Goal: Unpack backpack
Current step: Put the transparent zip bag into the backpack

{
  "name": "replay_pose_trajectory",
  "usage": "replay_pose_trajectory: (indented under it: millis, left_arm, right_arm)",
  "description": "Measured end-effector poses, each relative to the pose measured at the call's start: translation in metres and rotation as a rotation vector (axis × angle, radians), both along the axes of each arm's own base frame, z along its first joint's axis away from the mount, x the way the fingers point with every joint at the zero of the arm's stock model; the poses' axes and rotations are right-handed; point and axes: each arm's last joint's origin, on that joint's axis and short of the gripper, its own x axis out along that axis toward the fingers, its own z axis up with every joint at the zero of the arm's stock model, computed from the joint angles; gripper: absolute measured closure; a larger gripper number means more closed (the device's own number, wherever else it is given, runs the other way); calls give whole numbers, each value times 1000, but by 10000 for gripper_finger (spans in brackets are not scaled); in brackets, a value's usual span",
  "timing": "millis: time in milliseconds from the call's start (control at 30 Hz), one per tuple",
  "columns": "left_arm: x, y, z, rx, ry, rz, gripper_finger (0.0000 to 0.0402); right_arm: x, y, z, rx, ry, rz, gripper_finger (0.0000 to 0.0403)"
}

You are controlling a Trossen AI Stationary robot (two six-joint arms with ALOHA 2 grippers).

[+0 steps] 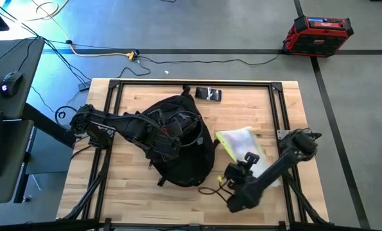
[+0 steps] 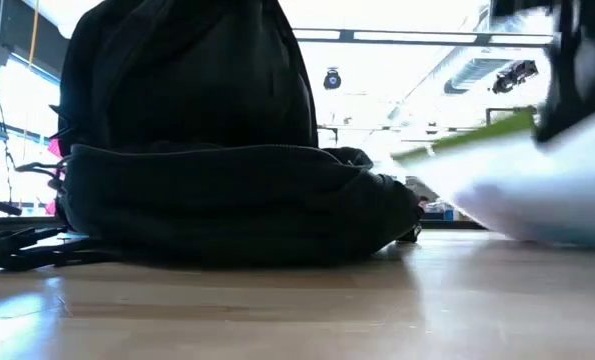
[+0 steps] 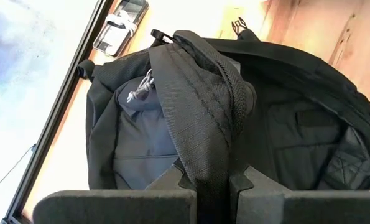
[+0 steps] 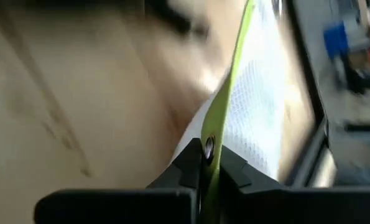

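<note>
Right hand [image 1: 248, 158] sits at the near right of the desk [image 1: 139, 199], fingers clamped together on the yellow-green edge of a white mesh pouch [image 1: 242, 142]. In the right wrist view that yellow-green trim [image 4: 225, 106] runs straight down between the 2 fingers, with the white mesh [image 4: 253, 106] beside it. The pouch is held up off the desk just right of the backpack [image 1: 178, 141], and its near end is under the right arm. In the low view it shows as a pale blurred shape [image 2: 537, 190] tilted up at the right.

The right arm's own thin dark cable loops out from its wrist above the wood, near the backpack.

The backpack is at desk centre, held up by its top, with the main compartment open. Low view shows its bottom resting on the desk [image 2: 297, 310], straps trailing out to the left.

Left hand [image 1: 168, 138] is over the backpack's left side, clamped on a black webbing strap [image 3: 200, 106]. In the left wrist view the strap runs up from between the 2 fingers and arches over the open grey lining [image 3: 141, 143].

Far edge of the desk: a small dark phone-like device [image 1: 208, 94] lies flat, apart from the backpack.
</note>
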Motion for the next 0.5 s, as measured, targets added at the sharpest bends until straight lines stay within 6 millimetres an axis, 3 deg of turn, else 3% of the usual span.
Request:
replay_pose_trajectory:
  millis: [200,500]
  left_arm:
    - [0,0,0,-7,-13,16,402]
    - [6,3,0,0,-66,64,402]
  right_arm:
    - [-5,9,45,-35,-197,162,403]
    - [14,15,97,-146,-429,291,403]
